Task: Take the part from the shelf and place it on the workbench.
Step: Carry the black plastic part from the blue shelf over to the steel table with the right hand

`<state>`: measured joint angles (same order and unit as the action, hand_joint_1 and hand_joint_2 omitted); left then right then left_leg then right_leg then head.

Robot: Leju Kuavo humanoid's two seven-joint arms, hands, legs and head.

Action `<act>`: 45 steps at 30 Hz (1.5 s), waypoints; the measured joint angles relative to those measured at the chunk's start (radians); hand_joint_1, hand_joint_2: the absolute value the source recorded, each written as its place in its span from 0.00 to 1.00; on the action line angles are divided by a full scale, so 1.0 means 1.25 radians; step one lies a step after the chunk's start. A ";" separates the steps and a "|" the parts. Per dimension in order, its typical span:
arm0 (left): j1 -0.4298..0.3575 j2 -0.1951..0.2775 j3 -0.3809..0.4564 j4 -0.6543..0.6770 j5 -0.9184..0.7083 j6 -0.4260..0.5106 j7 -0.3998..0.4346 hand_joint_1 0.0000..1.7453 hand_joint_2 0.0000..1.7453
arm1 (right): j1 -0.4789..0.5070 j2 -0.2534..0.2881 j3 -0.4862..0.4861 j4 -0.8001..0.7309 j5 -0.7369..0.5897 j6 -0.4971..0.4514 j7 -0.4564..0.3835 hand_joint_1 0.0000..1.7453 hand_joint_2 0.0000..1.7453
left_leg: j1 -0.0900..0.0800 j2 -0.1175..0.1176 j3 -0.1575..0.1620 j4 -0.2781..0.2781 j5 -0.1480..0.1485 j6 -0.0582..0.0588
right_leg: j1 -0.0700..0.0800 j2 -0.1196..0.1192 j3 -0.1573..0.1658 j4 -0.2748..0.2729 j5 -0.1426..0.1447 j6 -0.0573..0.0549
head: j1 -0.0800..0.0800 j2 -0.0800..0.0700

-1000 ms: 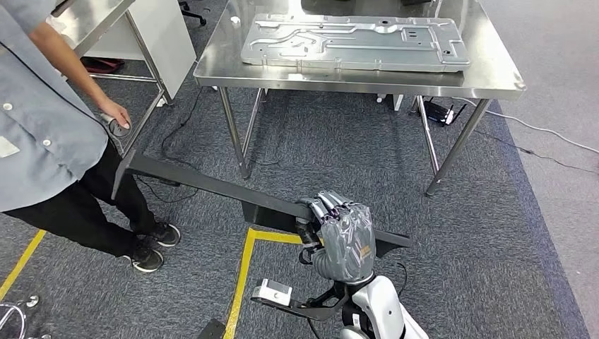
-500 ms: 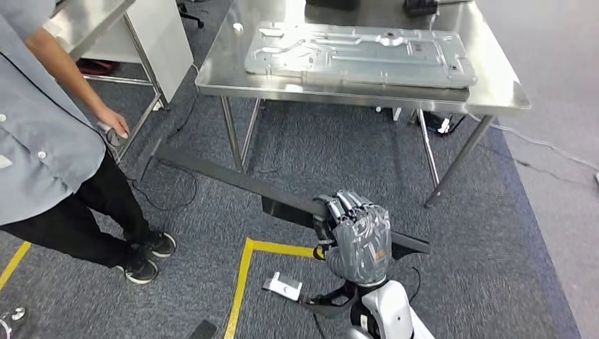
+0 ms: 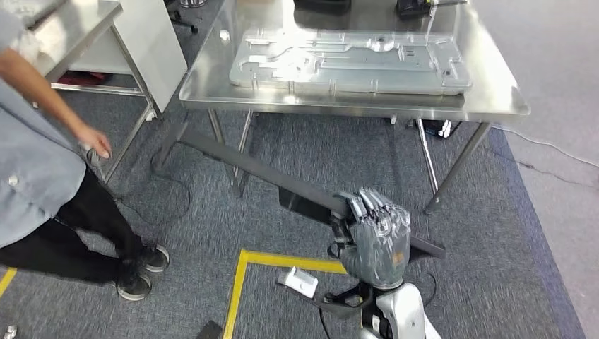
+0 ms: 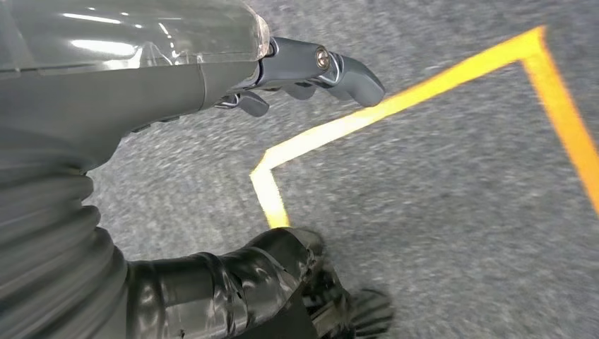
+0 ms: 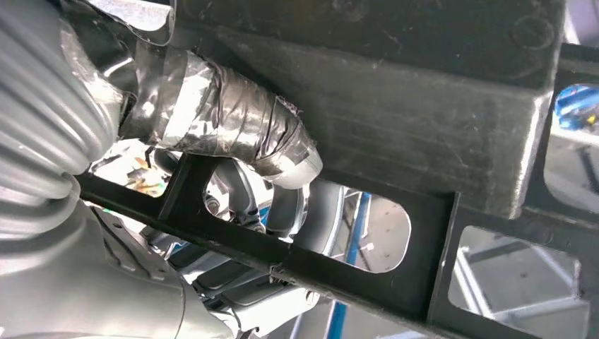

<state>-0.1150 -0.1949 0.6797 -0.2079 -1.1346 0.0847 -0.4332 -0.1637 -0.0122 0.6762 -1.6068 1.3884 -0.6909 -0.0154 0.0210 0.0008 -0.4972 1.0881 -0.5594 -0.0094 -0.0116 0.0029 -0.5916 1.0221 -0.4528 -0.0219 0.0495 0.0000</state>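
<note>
Fingers of the right hand wrap around a long black part, held low over the grey carpet. Its long axis slants from the hand up and left toward the steel workbench, far end under the bench edge. The left hand hangs with fingers loosely apart, holding nothing.

Part black, long. Right robot hand grey with silvery tape wrap. Tabletop shiny steel; panel on it pale silver. Carpet grey-blue, speckled; floor tape yellow. Person's shirt grey-blue, trousers black.
</note>
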 joint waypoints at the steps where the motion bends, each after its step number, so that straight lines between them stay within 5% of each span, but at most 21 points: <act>1: -0.001 0.000 0.000 0.000 0.000 0.000 0.000 0.00 1.00 | 0.002 0.001 -0.003 -0.004 0.001 0.000 -0.001 1.00 1.00 | 0.000 0.000 -0.030 0.050 -0.017 -0.001 | 0.001 0.000 0.007 -0.001 -0.005 -0.004 | -0.001 0.000; 3: 0.000 0.000 0.000 0.000 0.000 0.000 -0.001 0.00 1.00 | 0.009 0.001 -0.010 -0.010 0.004 -0.001 -0.003 1.00 1.00 | 0.000 0.000 -0.098 0.139 -0.053 -0.003 | 0.003 0.001 0.019 -0.002 -0.018 -0.008 | -0.003 0.000; 5: 0.004 0.000 0.000 0.000 -0.001 0.000 -0.001 0.00 1.00 | 0.020 0.002 -0.020 -0.015 0.009 -0.001 -0.005 1.00 1.00 | 0.000 0.000 -0.132 0.150 -0.042 -0.003 | 0.006 0.004 0.036 -0.001 -0.032 -0.008 | -0.003 0.000; 8: 0.007 0.000 0.000 0.000 -0.003 0.000 -0.002 0.00 1.00 | 0.036 0.002 -0.042 -0.033 0.017 -0.001 -0.012 1.00 1.00 | -0.006 0.000 -0.111 0.019 0.064 0.010 | 0.009 0.006 0.067 -0.001 -0.055 -0.003 | -0.002 0.000; 10: 0.008 0.001 0.000 0.000 -0.004 0.001 -0.003 0.00 1.00 | 0.046 0.002 -0.059 -0.048 0.024 -0.003 -0.015 1.00 1.00 | -0.013 -0.002 -0.098 -0.035 0.087 0.022 | 0.009 0.007 0.078 -0.002 -0.066 0.007 | -0.002 0.000; 13: 0.011 0.002 0.000 0.000 -0.004 0.003 -0.004 0.00 1.00 | 0.063 0.002 -0.084 -0.073 0.033 -0.005 -0.017 1.00 1.00 | -0.012 -0.004 -0.080 -0.053 0.090 0.035 | 0.010 0.007 0.087 0.009 -0.067 0.021 | -0.004 0.000; 15: 0.010 0.001 -0.001 0.000 -0.004 0.003 -0.005 0.00 1.00 | 0.068 0.002 -0.097 -0.090 0.037 -0.005 -0.018 1.00 1.00 | -0.008 -0.004 -0.061 -0.061 0.090 0.041 | 0.009 0.005 0.064 0.058 -0.076 0.028 | -0.001 0.000; 19: 0.010 0.000 -0.001 0.000 -0.005 0.003 -0.006 0.00 1.00 | 0.083 0.001 -0.116 -0.110 0.041 -0.005 -0.019 1.00 1.00 | -0.007 -0.005 -0.037 -0.066 0.071 0.045 | 0.000 0.003 -0.059 0.213 -0.141 0.043 | 0.002 0.000; 21: 0.011 -0.001 -0.001 0.000 -0.005 0.003 -0.006 0.00 1.00 | 0.093 0.001 -0.126 -0.120 0.043 -0.005 -0.020 1.00 1.00 | -0.006 -0.006 -0.020 -0.066 0.057 0.042 | -0.004 0.002 -0.076 0.181 -0.124 0.046 | 0.003 0.000; 24: 0.012 -0.003 -0.001 0.001 -0.005 0.003 -0.008 0.00 1.00 | 0.106 -0.001 -0.145 -0.140 0.046 -0.005 -0.029 1.00 1.00 | -0.007 -0.008 0.006 -0.065 0.032 0.032 | -0.004 -0.003 -0.053 0.050 -0.009 0.041 | 0.003 0.000; 26: 0.011 -0.004 -0.001 0.001 -0.005 0.003 -0.008 0.00 1.00 | 0.115 -0.001 -0.158 -0.155 0.046 -0.005 -0.035 1.00 1.00 | -0.008 -0.007 0.013 -0.065 0.021 0.021 | 0.001 -0.005 -0.047 0.020 0.022 0.030 | 0.002 0.000; 30: 0.007 -0.004 -0.002 0.001 -0.005 0.004 -0.008 0.00 1.00 | 0.125 0.000 -0.182 -0.183 0.047 -0.005 -0.045 1.00 1.00 | -0.007 -0.005 0.001 -0.011 0.017 0.004 | 0.000 0.000 -0.020 0.012 0.010 0.004 | 0.000 0.000; 33: 0.004 -0.004 -0.003 0.001 -0.005 0.004 -0.008 0.00 1.00 | 0.133 0.001 -0.202 -0.203 0.048 -0.005 -0.062 1.00 1.00 | -0.006 -0.004 -0.085 0.122 -0.037 -0.003 | 0.001 0.000 -0.002 0.010 -0.008 -0.006 | -0.001 0.000; 35: 0.006 -0.004 -0.004 0.001 -0.005 0.004 -0.008 0.00 1.00 | 0.141 0.003 -0.218 -0.216 0.046 -0.005 -0.075 1.00 1.00 | -0.006 -0.004 -0.131 0.161 -0.053 -0.003 | 0.003 0.002 0.014 0.010 -0.022 -0.007 | -0.001 0.000; 40: 0.006 -0.003 -0.006 0.001 -0.005 0.004 -0.008 0.00 1.00 | 0.148 0.015 -0.249 -0.247 0.038 -0.006 -0.103 1.00 1.00 | -0.018 -0.003 -0.106 -0.023 0.087 0.025 | 0.006 0.005 0.056 0.008 -0.059 0.003 | 0.001 0.000; 45: 0.005 -0.005 -0.008 0.001 -0.005 0.005 -0.008 0.00 1.00 | 0.150 0.021 -0.261 -0.265 0.037 -0.006 -0.109 1.00 1.00 | -0.017 -0.007 -0.063 -0.073 0.095 0.043 | 0.007 0.005 0.064 0.034 -0.058 0.025 | 0.001 0.000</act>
<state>-0.1083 -0.2007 0.6692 -0.2064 -1.1407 0.0908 -0.4432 0.0243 0.0138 0.3493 -1.9374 1.4344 -0.6981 -0.1517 0.0002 -0.0075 -0.5760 0.9966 -0.4406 0.0442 -0.0029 0.0091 -0.5116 1.0648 -0.5253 0.0096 0.0508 0.0000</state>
